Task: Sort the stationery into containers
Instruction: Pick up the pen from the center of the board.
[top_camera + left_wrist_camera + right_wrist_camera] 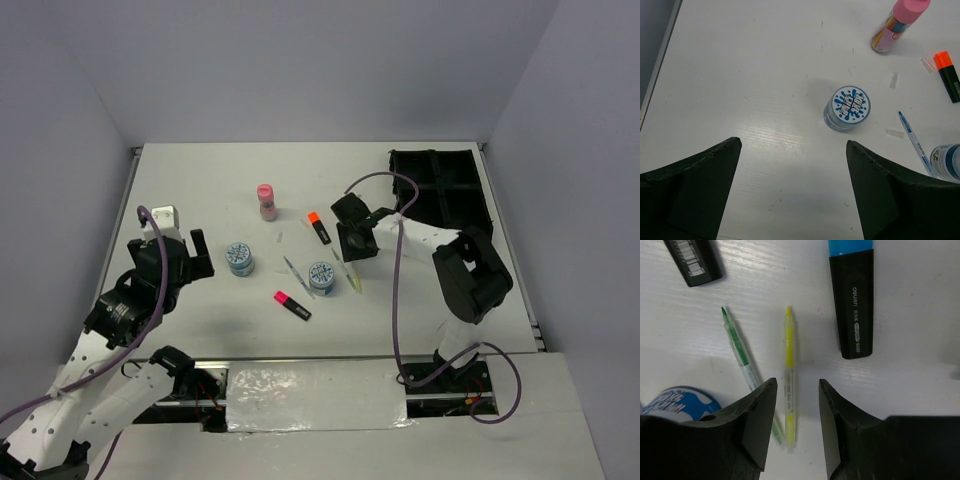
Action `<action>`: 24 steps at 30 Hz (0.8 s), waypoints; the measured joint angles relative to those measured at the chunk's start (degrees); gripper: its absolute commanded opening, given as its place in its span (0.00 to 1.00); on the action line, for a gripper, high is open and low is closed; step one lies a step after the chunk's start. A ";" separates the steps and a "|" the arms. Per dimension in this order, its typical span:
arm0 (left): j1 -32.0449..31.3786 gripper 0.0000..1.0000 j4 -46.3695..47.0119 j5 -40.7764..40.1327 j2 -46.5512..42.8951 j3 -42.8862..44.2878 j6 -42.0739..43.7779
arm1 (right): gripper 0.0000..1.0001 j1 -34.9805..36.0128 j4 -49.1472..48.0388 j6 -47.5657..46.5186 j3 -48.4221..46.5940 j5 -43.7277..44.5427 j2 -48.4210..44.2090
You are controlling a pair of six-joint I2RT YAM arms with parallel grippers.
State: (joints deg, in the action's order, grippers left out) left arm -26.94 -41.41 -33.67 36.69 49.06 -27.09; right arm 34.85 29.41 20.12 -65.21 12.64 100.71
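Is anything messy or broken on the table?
Nothing looks broken or spilled. The odd bits are a few little clear scraps lying loose on the table around the blue-white tub, near the orange-capped highlighter. Also, the green pen lies slanted beside the yellow pen, not lined up.

I am looking down at a white surface that is sitting inside three plain pale grey walls. Soft, even light is falling across it, casting only faint shadows. A crinkled silvery strip is running along its near edge.
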 measured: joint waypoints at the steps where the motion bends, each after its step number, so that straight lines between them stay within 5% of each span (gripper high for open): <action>1: 0.00 0.99 0.00 0.11 0.00 0.00 0.00 | 0.44 0.00 -0.48 0.00 0.13 -0.04 0.98; 6: 0.00 0.99 0.00 0.42 -0.33 0.00 0.04 | 0.32 0.00 -3.17 0.15 0.50 -0.15 3.91; 11: 0.00 0.99 0.02 0.74 -0.39 0.04 0.15 | 0.00 0.00 -4.92 0.63 0.61 -0.50 4.33; 16: 0.00 0.99 -0.50 4.26 4.63 4.59 -0.22 | 0.00 0.00 -5.77 1.62 2.45 -0.15 2.49; 24: -4.31 0.98 5.86 11.50 29.31 19.82 -2.78 | 0.00 0.00 2.10 1.64 3.10 2.34 -13.60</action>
State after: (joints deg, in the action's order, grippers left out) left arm -31.24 -35.55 -22.17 66.00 68.88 -29.87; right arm 34.85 31.51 21.76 -62.11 14.98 87.11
